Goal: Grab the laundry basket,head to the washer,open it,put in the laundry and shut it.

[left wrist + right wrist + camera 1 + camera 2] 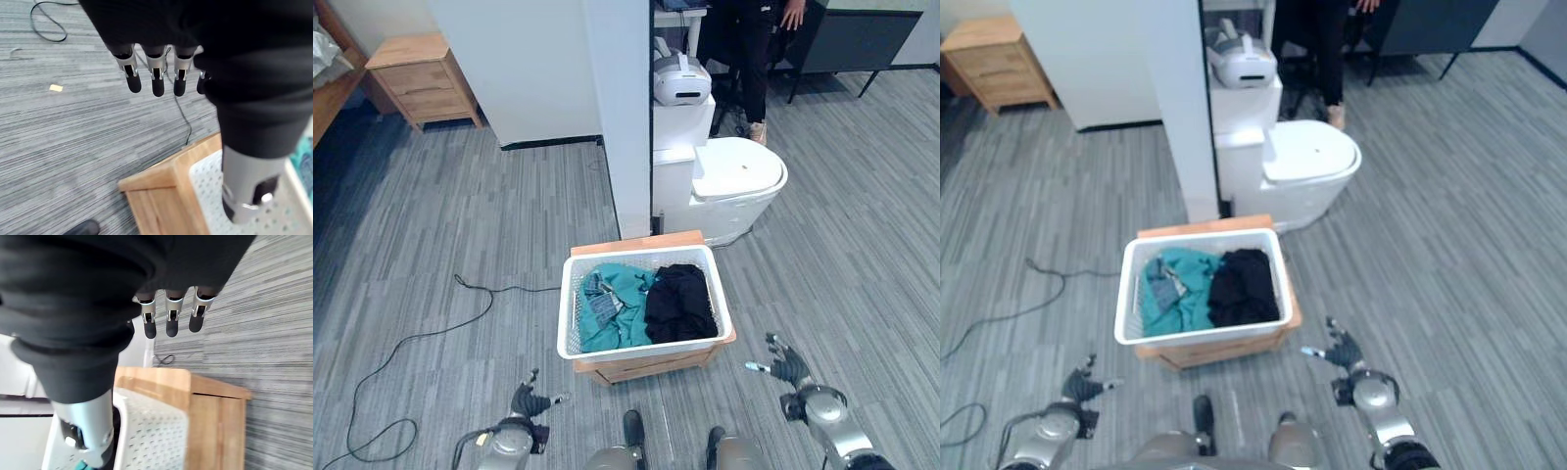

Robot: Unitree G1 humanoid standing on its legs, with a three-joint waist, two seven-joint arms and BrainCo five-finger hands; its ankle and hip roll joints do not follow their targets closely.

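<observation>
Left eye view
Laundry basket point(570, 323): white, perforated walls, sitting on a low wooden stand point(646, 367) at the scene's centre, on grey striped carpet point(460, 245).
Laundry: a teal garment point(622, 308) fills the basket's left half, a black garment point(680, 302) the right half; they touch in the middle.
Left hand point(527, 400): low at the near left, apart from the basket, fingers spread and holding nothing.
Right hand point(788, 365): near right, apart from the basket's right corner, fingers splayed and empty.
Far side: a white toilet point(734, 181) just beyond the stand; a white headset-like device point(681, 80) on top of its tank; a white wall panel point(628, 108) to its left.
Far left: a wooden nightstand point(421, 78).
Far right: a person point(754, 49) in dark clothes stands by dark furniture.

Right eye view
Same layout: both hands flank the near end of the basket without touching it.

Left wrist view
Fingers point(156, 73): straight, side by side, over the carpet.
Thumb point(244, 196): held apart, above the basket's perforated white rim.
Stand corner: just beside the thumb, untouched.

Right wrist view
Fingers point(171, 313): straight and relaxed over the carpet.
Thumb point(88, 435): apart from them, over the basket's white wall; whether it touches cannot be told.
</observation>
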